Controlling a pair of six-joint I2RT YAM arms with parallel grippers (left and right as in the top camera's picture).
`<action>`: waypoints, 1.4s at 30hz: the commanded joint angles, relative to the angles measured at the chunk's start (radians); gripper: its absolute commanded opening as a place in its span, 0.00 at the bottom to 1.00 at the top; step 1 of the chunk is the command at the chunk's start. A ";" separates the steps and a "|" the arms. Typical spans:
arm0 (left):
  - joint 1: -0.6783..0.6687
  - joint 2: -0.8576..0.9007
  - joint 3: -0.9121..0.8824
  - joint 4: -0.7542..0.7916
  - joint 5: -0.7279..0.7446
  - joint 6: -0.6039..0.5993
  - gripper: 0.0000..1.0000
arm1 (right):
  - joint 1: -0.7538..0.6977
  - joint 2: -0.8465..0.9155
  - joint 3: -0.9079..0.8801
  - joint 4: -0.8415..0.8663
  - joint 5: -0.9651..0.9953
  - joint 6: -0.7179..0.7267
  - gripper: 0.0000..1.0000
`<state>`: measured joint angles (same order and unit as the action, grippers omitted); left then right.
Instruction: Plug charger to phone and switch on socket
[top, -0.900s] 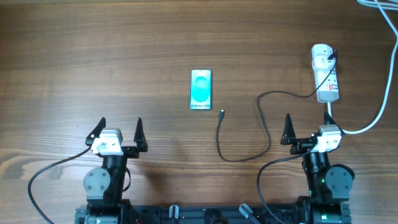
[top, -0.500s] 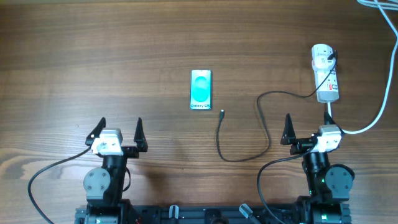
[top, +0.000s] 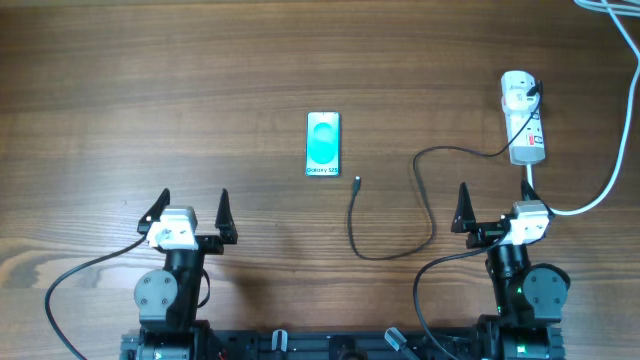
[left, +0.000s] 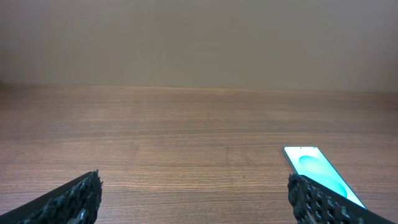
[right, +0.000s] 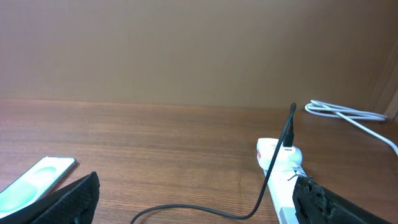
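Note:
The phone (top: 323, 143) lies flat mid-table, cyan screen up, white text strip at its near end; it also shows in the left wrist view (left: 317, 171) and the right wrist view (right: 31, 183). The charger's thin black cable (top: 425, 200) curves from its connector tip (top: 358, 181), lying just right of the phone's near end, to the white adapter block (top: 517, 88) plugged in the socket (top: 526, 130) at the far right. The socket also shows in the right wrist view (right: 283, 171). My left gripper (top: 191, 212) and right gripper (top: 490, 210) are open and empty near the front edge.
A thicker white cable (top: 610, 190) runs from the socket's near end along the right edge to the far right corner. It also shows in the right wrist view (right: 348, 115). The robots' black cables (top: 80, 280) trail at the front.

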<state>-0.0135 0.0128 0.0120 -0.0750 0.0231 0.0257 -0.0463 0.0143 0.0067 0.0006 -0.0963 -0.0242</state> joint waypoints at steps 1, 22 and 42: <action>0.005 -0.010 -0.006 -0.002 -0.006 0.019 1.00 | 0.004 -0.007 -0.002 0.003 -0.001 0.001 1.00; 0.005 -0.010 -0.006 -0.001 -0.006 0.019 1.00 | 0.004 -0.007 -0.002 0.003 -0.001 0.001 1.00; 0.005 0.049 0.092 0.556 0.231 -0.616 1.00 | 0.004 -0.007 -0.002 0.003 -0.001 0.001 1.00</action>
<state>-0.0135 0.0242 0.0303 0.4877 0.2668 -0.6327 -0.0463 0.0147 0.0067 0.0006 -0.0963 -0.0242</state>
